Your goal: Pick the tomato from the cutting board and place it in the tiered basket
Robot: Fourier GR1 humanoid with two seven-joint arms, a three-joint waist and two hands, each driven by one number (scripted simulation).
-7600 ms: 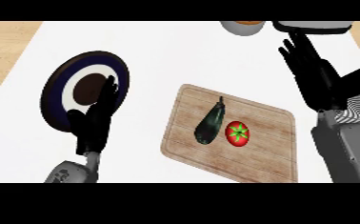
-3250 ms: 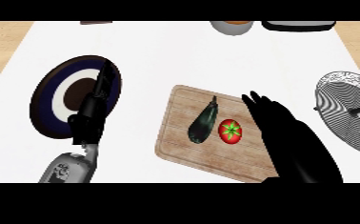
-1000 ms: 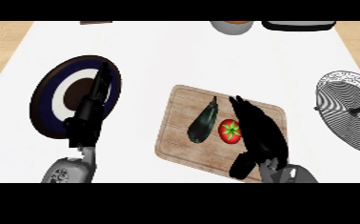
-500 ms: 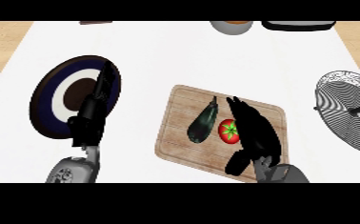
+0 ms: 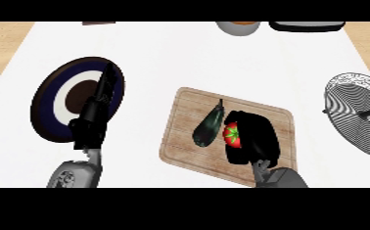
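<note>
The white table carries everything, with bare surface between the board and the plate and across its middle toward the far edge. At the right edge sits the wire tiered basket, partly cut off by the frame and well apart from the board. The round dark plate with blue and white rings lies at the left, and the rectangular wooden cutting board lies at centre-right, its near corner close to the lower edge of the view.

Compared with half a second ago, the right robot hand has closed down over the board: its fingers now curl round the right side of the red tomato with a green stem, where before they were spread just beside it. The tomato is on the board, a small gap from the dark green eggplant on its left. The left robot hand is unchanged, fingers straight and relaxed, over the plate.

At the far edge stand a grey bowl and a dark tray.
</note>
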